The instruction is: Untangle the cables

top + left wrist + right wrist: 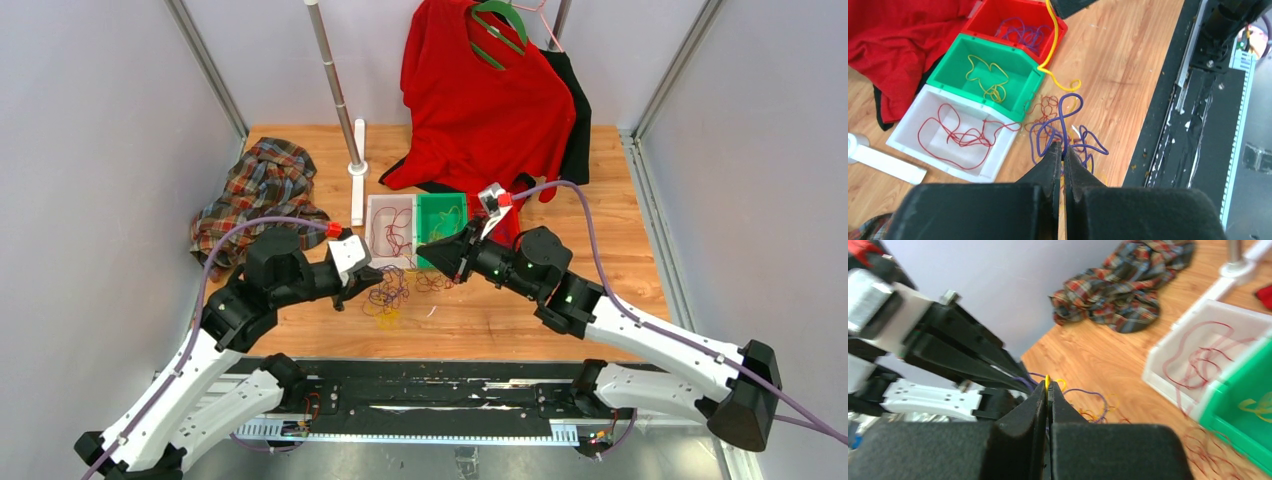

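Note:
The cables (393, 296) lie as a loose clump of purple, yellow and dark red wire on the wood just in front of the bins. My left gripper (1064, 146) is shut on a purple cable (1062, 112) that loops up from the clump. My right gripper (1048, 385) is shut on a yellow cable (1050, 47), which runs slack and curving from the clump up to its jaws. In the top view the left gripper (376, 274) and right gripper (422, 249) face each other over the clump, close together.
Three bins stand side by side: a white bin (908, 150) with red wire, a green bin (950, 57) with yellow wire, a red bin (980, 20) with purple wire. A plaid cloth (262, 185) lies back left. A red garment (480, 100) hangs behind, beside a metal pole (335, 85).

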Robot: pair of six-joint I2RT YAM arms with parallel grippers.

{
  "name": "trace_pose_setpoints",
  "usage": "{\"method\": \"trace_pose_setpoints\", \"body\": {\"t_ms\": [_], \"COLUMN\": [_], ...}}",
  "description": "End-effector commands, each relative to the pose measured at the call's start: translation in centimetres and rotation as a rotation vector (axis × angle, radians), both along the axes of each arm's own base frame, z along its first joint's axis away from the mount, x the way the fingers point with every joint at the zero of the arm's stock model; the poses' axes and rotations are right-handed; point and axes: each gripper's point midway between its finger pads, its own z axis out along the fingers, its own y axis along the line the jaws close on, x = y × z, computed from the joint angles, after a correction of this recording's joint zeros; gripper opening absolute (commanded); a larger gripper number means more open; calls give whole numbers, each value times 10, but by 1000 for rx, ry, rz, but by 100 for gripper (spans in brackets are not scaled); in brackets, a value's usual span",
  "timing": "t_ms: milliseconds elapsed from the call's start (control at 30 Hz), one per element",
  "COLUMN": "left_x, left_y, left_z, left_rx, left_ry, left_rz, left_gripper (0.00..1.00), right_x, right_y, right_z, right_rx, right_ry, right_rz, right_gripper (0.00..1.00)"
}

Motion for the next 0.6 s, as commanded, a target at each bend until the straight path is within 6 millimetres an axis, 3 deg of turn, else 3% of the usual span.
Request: {"method": "trace_pose_setpoints", "body": {"t_ms": [0, 167, 367, 467, 567], "left_x": [-19, -27, -28, -27, -25], "left_y": [11, 26, 47, 51, 45], "left_z": [12, 34, 77, 105, 129], "left_rx": [59, 75, 71, 50, -11], "left_ry": [-61, -140, -312, -375, -383], "left_rz": [-70, -51, 17, 36, 42], "left_gripper": [1, 1, 1, 1, 1], "right_x": [34, 55, 55, 48, 39], "right_y": [-40, -84, -122, -127, -121], "right_z": [-43, -94, -133, -145, -155], "right_rx": [-160, -285, -452, -492, -514], "right_ry": [9, 77, 109, 102, 114], "right_rz": [-217, -363, -459, -440, -368], "right_gripper": [0, 1, 1, 0, 1]}}
